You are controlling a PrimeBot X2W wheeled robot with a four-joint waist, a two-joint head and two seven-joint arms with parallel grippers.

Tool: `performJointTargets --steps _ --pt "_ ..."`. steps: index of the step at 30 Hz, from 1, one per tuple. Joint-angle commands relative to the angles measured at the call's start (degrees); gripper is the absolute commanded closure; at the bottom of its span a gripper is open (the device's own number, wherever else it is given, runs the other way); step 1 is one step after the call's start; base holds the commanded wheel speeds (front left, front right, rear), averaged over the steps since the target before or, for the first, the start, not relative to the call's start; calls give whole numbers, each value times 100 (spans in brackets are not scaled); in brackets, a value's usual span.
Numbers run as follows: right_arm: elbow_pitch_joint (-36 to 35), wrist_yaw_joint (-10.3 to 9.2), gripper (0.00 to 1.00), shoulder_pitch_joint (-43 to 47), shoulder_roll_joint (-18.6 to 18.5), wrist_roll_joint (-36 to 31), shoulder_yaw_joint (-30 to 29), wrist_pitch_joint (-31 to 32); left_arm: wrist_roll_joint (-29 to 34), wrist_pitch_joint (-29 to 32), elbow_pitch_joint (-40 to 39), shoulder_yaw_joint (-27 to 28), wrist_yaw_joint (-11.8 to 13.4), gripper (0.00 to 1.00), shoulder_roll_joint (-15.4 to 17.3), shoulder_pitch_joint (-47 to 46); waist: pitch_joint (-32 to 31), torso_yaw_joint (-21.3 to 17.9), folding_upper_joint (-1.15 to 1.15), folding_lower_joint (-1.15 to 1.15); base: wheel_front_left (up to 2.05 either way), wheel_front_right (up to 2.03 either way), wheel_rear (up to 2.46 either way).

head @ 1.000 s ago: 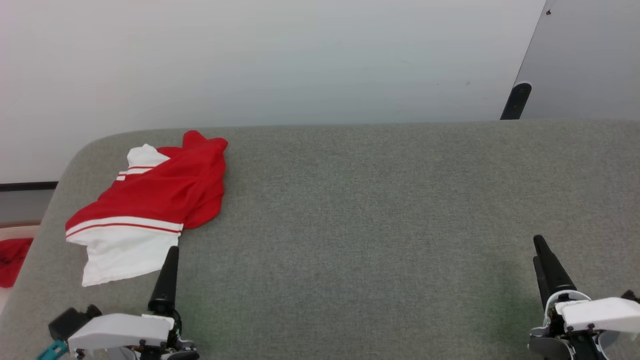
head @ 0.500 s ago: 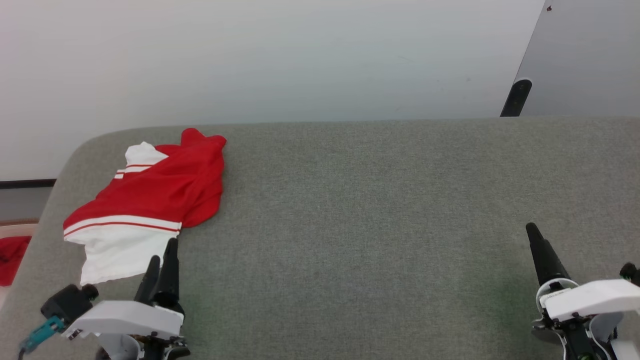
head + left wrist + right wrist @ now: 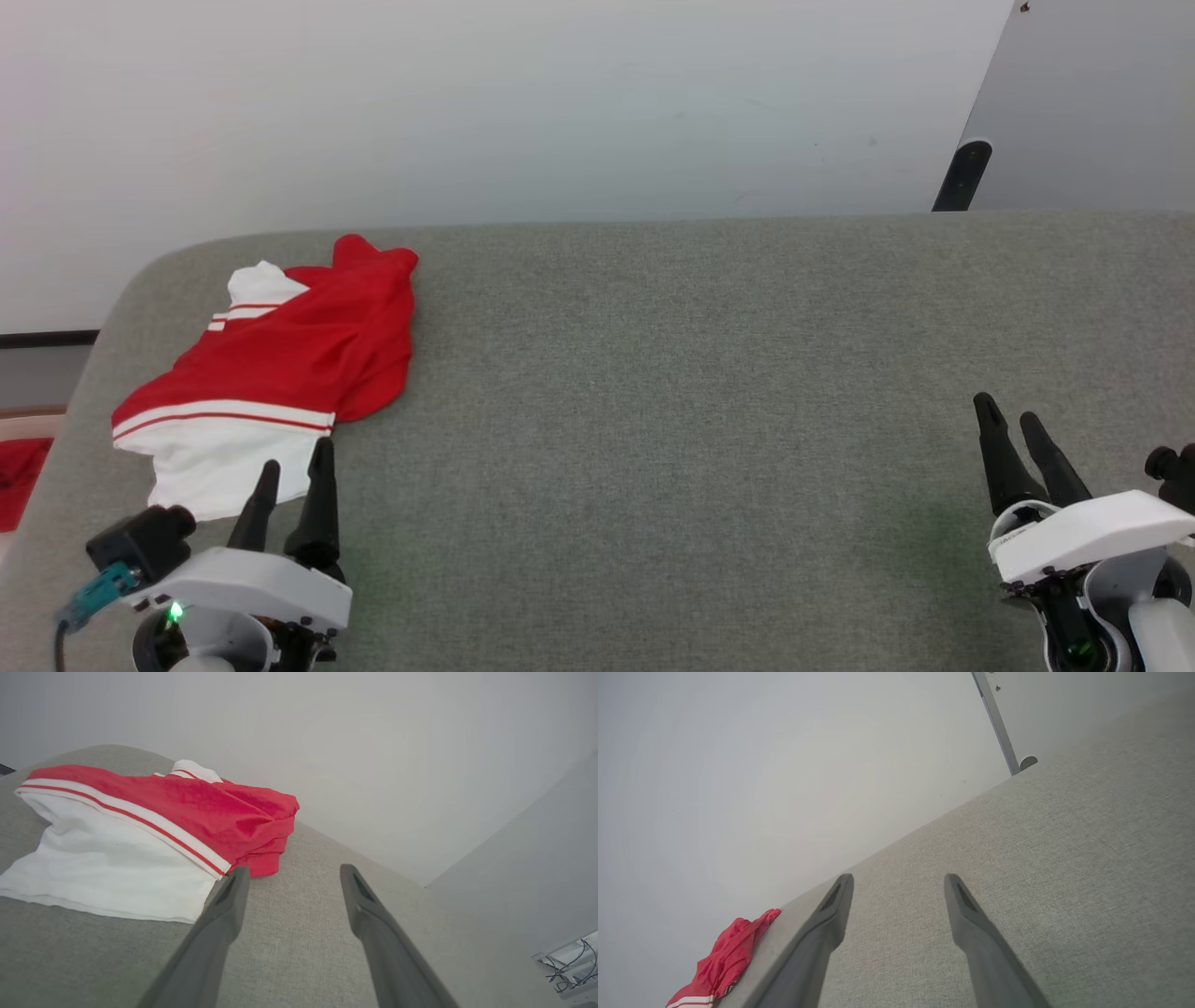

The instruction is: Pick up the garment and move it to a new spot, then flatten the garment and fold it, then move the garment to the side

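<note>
Head view: left fingers (image 3: pixel 317 504) splayed beside garment (image 3: pixel 280 355).

The garment (image 3: pixel 271 373) is lying bunched, its folds hiding whatever is underneath. The left gripper (image 3: pixel 297 455) is overlapping the white hem in head view; contact is not showing. The red cloth (image 3: pixel 17 481) beside the table (image 3: pixel 653 420) is being cropped by the left edge.

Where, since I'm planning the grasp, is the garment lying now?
In the head view the garment lies crumpled at the grey table's far-left corner, just ahead of the left gripper.
</note>
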Motion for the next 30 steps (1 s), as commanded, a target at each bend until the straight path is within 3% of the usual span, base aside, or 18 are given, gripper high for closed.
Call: performJointTargets --steps 1,30 --pt "-42 29 0 -160 -49 -160 24 -53 160 -55 -50 -13 20 0 56 -145 2 -1 0 0 0 0 0" --pt "-36 40 0 -409 -236 -2164 94 -324 1939 -489 56 -86 46 0 225 -233 58 -25 0 0 0 0 0"
